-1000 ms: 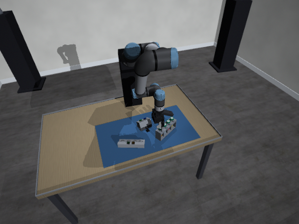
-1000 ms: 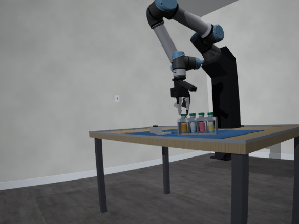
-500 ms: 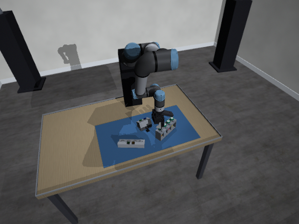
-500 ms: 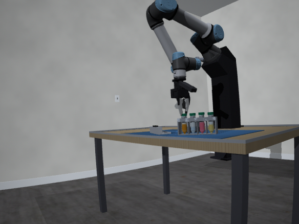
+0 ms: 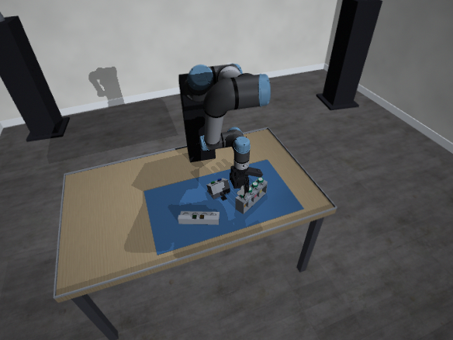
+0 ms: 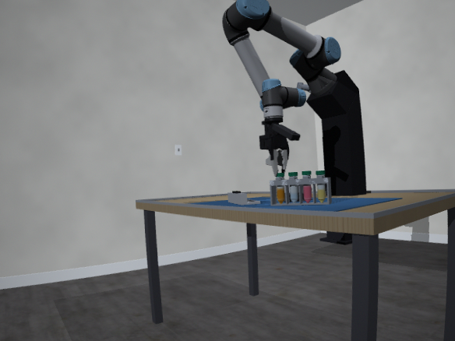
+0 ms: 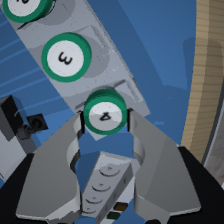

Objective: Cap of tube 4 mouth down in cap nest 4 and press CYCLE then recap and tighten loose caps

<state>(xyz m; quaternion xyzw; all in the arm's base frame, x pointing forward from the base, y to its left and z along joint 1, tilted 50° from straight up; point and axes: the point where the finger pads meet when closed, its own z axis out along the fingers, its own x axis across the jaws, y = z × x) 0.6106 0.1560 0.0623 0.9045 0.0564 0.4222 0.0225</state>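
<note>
The decapping station (image 5: 241, 206) (image 6: 329, 191) (image 7: 95, 30) stands on the blue mat (image 5: 279, 202) and holds four tubes with green caps. In the wrist view the cap of tube 4 (image 7: 105, 114) (image 6: 280, 176) sits on its tube at the end of the rack. My gripper (image 7: 105, 111) (image 5: 243, 191) (image 6: 280, 173) is straight above it, with one finger pressed against each side of the cap. The caps of tube 3 (image 7: 66, 57) (image 6: 293, 174) and tube 2 (image 7: 22, 7) (image 6: 306, 173) sit on their tubes. The cap tray (image 5: 198, 218) (image 6: 238, 198) (image 7: 107, 187) lies beyond the rack's end, and its nests look empty.
The key housing (image 5: 218, 188) (image 7: 15, 120) stands beside the rack, close to my gripper's side. The arm's black pedestal (image 5: 194, 116) (image 6: 343, 148) rises at the table's back edge. The wooden table edge (image 7: 205, 75) runs to the right in the wrist view.
</note>
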